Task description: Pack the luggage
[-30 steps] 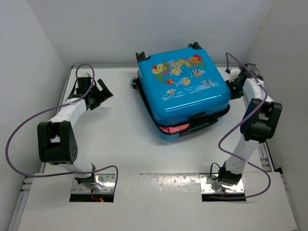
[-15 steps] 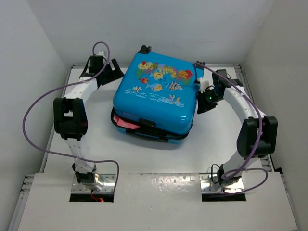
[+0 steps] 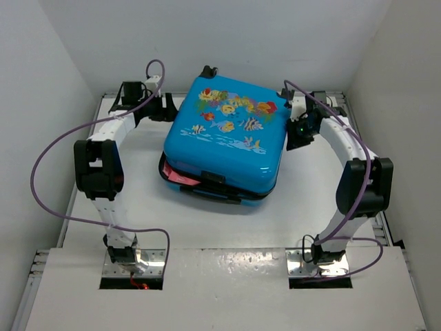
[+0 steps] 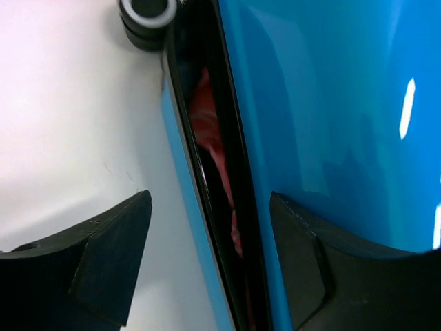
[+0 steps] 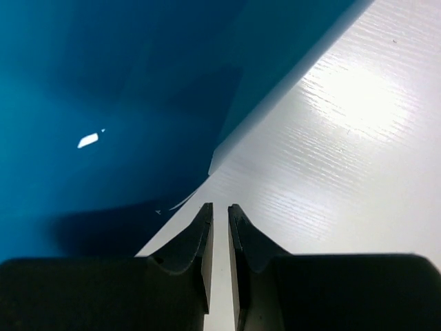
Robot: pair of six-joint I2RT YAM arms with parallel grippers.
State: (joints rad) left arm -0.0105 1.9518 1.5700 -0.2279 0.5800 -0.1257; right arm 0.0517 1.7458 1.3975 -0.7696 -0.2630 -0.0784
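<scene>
The top view alone shows the whole layout. The luggage [image 3: 224,148] lies flat on the far middle of the table [image 3: 148,210], its fish-printed lid up and not fully shut. A red item [image 3: 180,176] pokes out of the seam at the near-left corner. The left arm [image 3: 103,165] rises from its base, bends at the elbow and reaches along the far left. This brings the left gripper [image 3: 167,108] to the luggage's far-left corner. The right arm [image 3: 358,183] curves the same way on the other side, with the right gripper [image 3: 293,138] just beside the luggage's right edge.

The left wrist view adds what the top view cannot show. The fingers [image 4: 110,255] are spread wide across the dark seam, one over the table and one over the blue lid. Red shows inside the gap, and a black wheel [image 4: 146,12] sits at the corner beyond. Whether the fingers touch the shell cannot be told.

In the right wrist view the fingers [image 5: 200,241] are drawn almost together with nothing between them. They point at bare table just beside the blue shell's corner.
</scene>
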